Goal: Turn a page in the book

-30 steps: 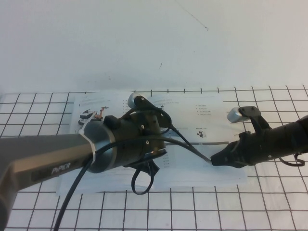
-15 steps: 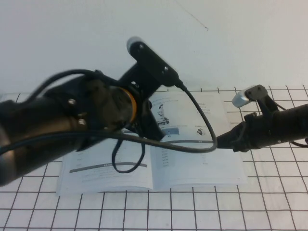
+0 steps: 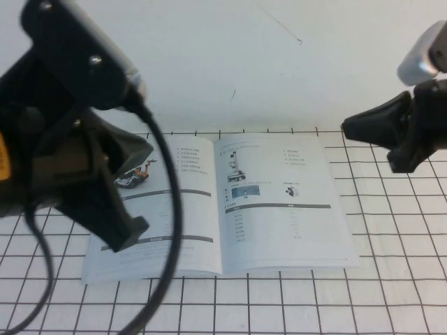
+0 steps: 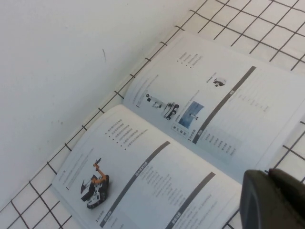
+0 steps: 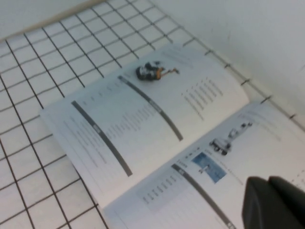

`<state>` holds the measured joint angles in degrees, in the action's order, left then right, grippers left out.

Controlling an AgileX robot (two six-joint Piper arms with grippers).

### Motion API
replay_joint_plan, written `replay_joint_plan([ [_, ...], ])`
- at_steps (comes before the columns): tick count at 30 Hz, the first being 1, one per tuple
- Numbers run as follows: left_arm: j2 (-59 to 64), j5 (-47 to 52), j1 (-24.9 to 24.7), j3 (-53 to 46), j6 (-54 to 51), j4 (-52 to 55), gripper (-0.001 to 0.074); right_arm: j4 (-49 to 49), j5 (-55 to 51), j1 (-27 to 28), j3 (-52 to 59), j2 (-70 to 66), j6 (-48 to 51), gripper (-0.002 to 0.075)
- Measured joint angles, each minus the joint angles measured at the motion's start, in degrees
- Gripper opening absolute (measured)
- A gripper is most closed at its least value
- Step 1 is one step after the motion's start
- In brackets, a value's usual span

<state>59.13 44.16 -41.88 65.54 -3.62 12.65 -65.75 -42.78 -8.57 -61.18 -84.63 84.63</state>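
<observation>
Nearest the lens, left arm fills the left third of the high frame, lifted well clear of the counter (image 3: 391, 293); its left claw (image 4: 274, 199) shows only as a dark tip low right in the wrist pic, over the book's near edge – can't tell if open or shut, nothing seen in it.

Mid frame: the book (image 3: 220, 209) lies open flat on the grid, spine running roughly top to bottom at centre. The page (image 3: 164, 202) w/ the low vehicle & orange part rests on the left-hand stack, grey bars across it, no lift or curl seen. Right-hand leaf (image 3: 279, 202) shows a dark robot above small photos.

Further back, right claw (image 3: 349, 128) hangs at upper right of frame, above & beyond the book's far right corner, fingers closed, empty, not touching paper.

Judgement: turn looks done, both arms pulled off – step in hand is retreat. Next move calls for little: keep clear, don't brush the page
</observation>
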Motion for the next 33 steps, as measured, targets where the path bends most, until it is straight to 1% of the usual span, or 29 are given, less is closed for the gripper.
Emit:
replay_joint_plan([
  [4,-7.3,0.0,0.1,-4.6,1.4,-0.8,-0.0004,5.9,-0.5,0.0,0.0,11.7,-6.7,-0.0001],
  [8,-16.3,-2.3,0.1,-12.1,6.9,-1.4,-0.0003,16.2,-0.7,0.0,0.0,23.9,-16.8,-0.0001],
  [11,-22.4,-4.9,0.1,-18.0,11.9,-1.6,-0.0003,27.2,-0.9,0.0,0.0,32.7,-28.7,-0.0001],
  [16,-29.3,-7.2,0.1,-25.9,17.5,-1.8,-0.0003,49.1,-1.8,0.0,2.8,46.8,-49.6,-0.0001],
  [18,-30.6,-7.8,0.1,-28.1,19.3,-1.8,-0.0004,53.9,-2.0,0.0,5.0,52.3,-55.3,-0.0001],
  [20,-31.5,-8.5,0.1,-29.7,21.1,-1.8,-0.0004,55.4,-2.0,0.0,8.0,56.9,-58.6,-0.0001],
  [24,-31.6,-9.5,0.1,-30.9,22.7,-2.1,-0.0004,53.2,-0.6,0.0,16.5,63.7,-60.2,-0.0001],
  [28,-31.6,-11.2,0.1,-31.2,23.1,-2.3,-0.0003,51.3,2.6,0.0,24.2,64.3,-59.7,-0.0001],
  [33,-31.6,-11.9,0.1,-31.2,23.3,-2.3,-0.0003,49.9,5.2,0.0,26.8,64.3,-59.5,-0.0001],
])
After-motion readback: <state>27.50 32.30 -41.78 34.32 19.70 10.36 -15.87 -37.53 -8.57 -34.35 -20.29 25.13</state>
